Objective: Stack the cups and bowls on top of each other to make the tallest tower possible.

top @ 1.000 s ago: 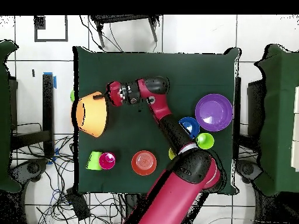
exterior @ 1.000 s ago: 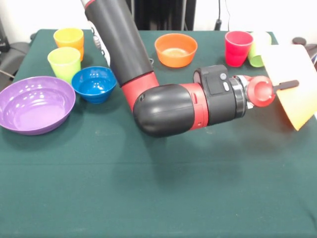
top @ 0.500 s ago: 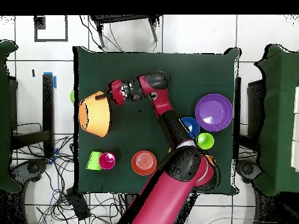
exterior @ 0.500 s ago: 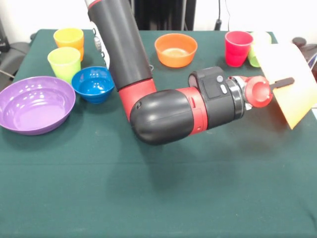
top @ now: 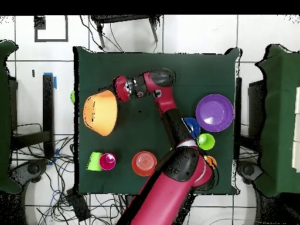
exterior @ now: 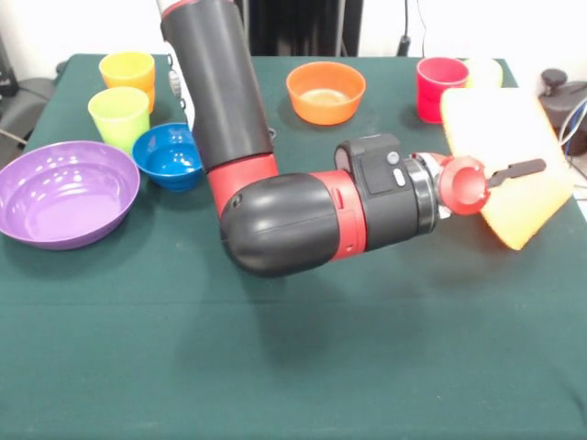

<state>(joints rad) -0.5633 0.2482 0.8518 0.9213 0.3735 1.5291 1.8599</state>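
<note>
The large orange-yellow bowl is held clear of the bench by the tool, whose dark fingers are clamped on the bowl's rim, one finger being seen across the outside wall in the front view. The bowl is tilted on its side, with its opening turned away from the front camera; in the overhead view its outside wall and base are seen from above, near the bench's edge. The arm is stretched low and level across the bench, its elbow hanging just above the green cloth. The purple bowl is set upright near the opposite edge, with the blue bowl just beside it and partly hidden by the arm. The lime cup and the orange cup are stood upright close behind these two bowls. The red-orange bowl is placed by itself at the far middle. The red cup is stood upright near the held bowl, and a pale green cup is seen just beside it, mostly hidden by the bowl. No stack is seen anywhere on the bench.
</note>
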